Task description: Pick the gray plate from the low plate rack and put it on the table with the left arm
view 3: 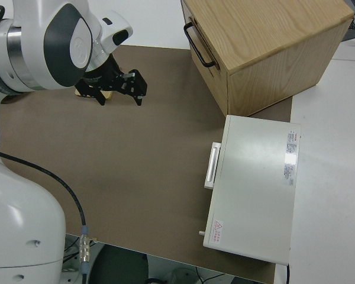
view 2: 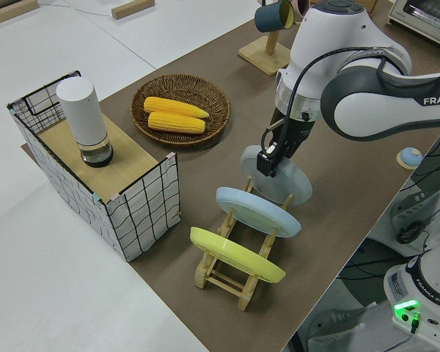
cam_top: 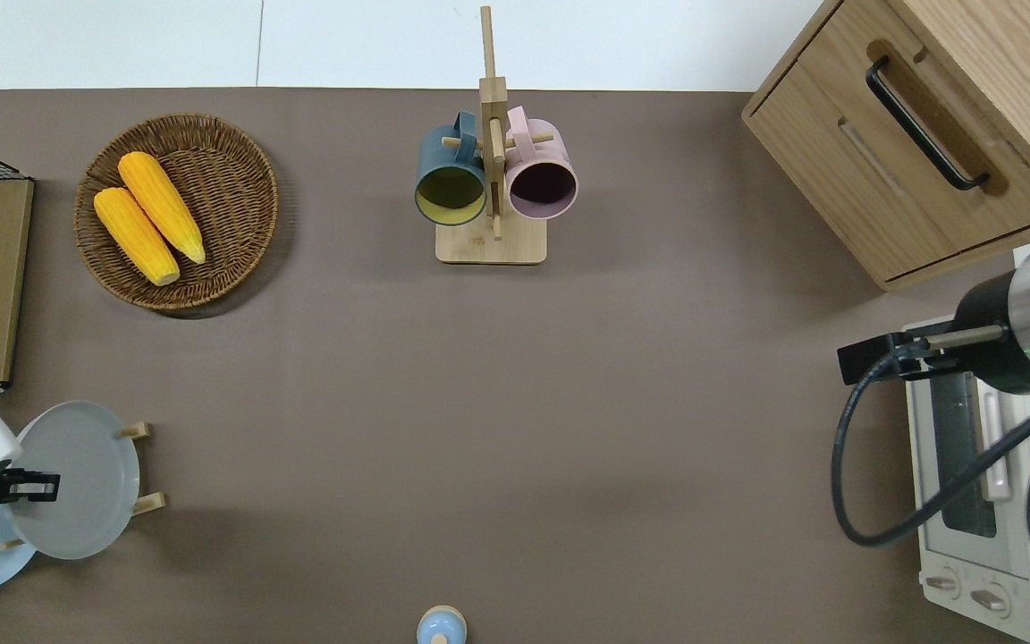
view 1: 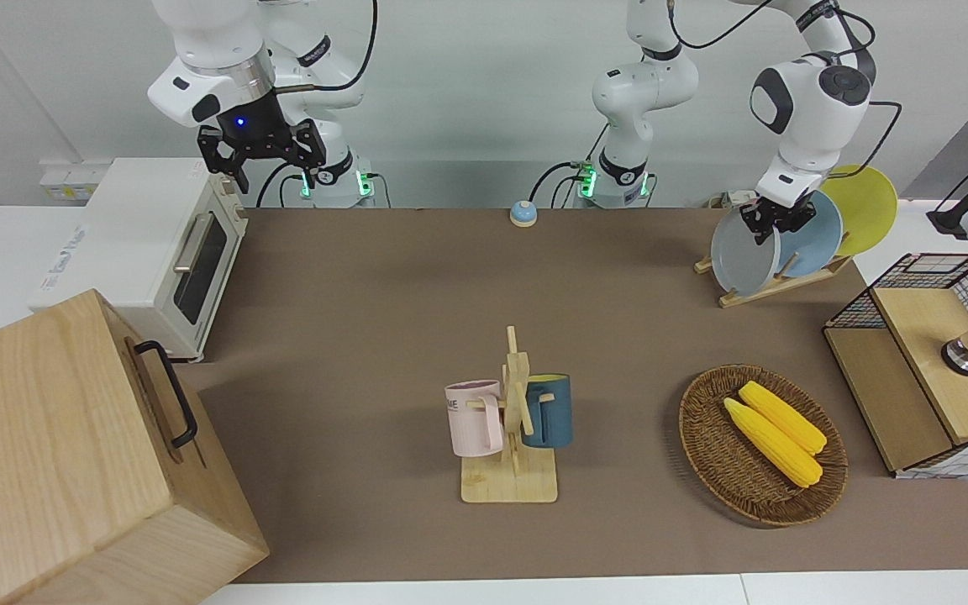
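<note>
The gray plate (view 1: 740, 259) stands slanted in the slot of the low plate rack (view 1: 778, 286) that is farthest from the robots, on the brown table (view 1: 383, 319) at the left arm's end. My left gripper (view 1: 774, 223) is shut on the plate's top rim, as the overhead view (cam_top: 28, 486) and the left side view (view 2: 268, 163) also show. The plate (cam_top: 81, 483) still rests in the rack (cam_top: 144, 431). My right gripper (view 1: 261, 155) is open and parked.
A sky-blue plate (view 1: 816, 235) and a yellow plate (view 1: 866, 210) stand in the rack's other slots. A wicker basket (view 1: 707, 420) with corn, a wire crate (view 1: 929, 361), a mug tree (view 1: 511, 428), a toaster oven (view 1: 148, 252), a wooden cabinet (view 1: 64, 454) and a bell (view 1: 523, 213) are around.
</note>
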You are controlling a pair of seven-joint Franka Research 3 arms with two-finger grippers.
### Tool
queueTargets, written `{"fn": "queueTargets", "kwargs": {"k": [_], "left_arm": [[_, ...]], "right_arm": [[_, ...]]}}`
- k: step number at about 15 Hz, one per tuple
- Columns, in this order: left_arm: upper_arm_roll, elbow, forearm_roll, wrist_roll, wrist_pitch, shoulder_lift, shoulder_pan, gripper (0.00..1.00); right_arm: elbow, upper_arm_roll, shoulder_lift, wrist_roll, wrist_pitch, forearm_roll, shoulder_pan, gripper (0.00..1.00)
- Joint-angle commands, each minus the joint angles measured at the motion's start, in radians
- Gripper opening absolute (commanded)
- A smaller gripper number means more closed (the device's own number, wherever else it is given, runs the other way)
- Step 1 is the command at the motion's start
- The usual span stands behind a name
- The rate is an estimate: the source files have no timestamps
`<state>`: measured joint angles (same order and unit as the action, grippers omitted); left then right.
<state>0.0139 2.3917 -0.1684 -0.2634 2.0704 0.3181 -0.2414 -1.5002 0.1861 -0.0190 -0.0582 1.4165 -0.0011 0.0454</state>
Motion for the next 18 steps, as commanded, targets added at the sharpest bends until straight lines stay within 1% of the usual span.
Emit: {"fn": "queueTargets", "kwargs": {"k": [1,6,9,10,13,18], "left_arm": [[0.005,-0.092,-0.01,-0.011,-0.131,0.016,0.011,0.0],[-0.025,-0.222,0.026,-0.004,-0.263,0.009,0.011,0.0],[-0.04,-0.279,0.046,0.006,-0.323,0.007,0.011,0.0],[-0.049,-0.299,0.065,0.016,-0.343,0.007,0.011,0.0],[-0.058,-0.338,0.128,0.053,-0.378,0.006,0.011,0.0],[-0.058,-0.352,0.28,0.102,-0.403,0.006,0.01,0.0]], "right_arm": [[0.006,0.006,-0.002,0.0,-0.014,0.01,0.01,0.987],[0.006,0.006,-0.002,0.0,-0.014,0.01,0.01,0.987],[0.006,0.006,-0.002,0.0,-0.014,0.01,0.01,0.987],[0.006,0.006,-0.002,0.0,-0.014,0.01,0.01,0.987],[0.006,0.006,-0.002,0.0,-0.014,0.01,0.01,0.987],[0.006,0.006,-0.002,0.0,-0.014,0.01,0.01,0.99]]}}
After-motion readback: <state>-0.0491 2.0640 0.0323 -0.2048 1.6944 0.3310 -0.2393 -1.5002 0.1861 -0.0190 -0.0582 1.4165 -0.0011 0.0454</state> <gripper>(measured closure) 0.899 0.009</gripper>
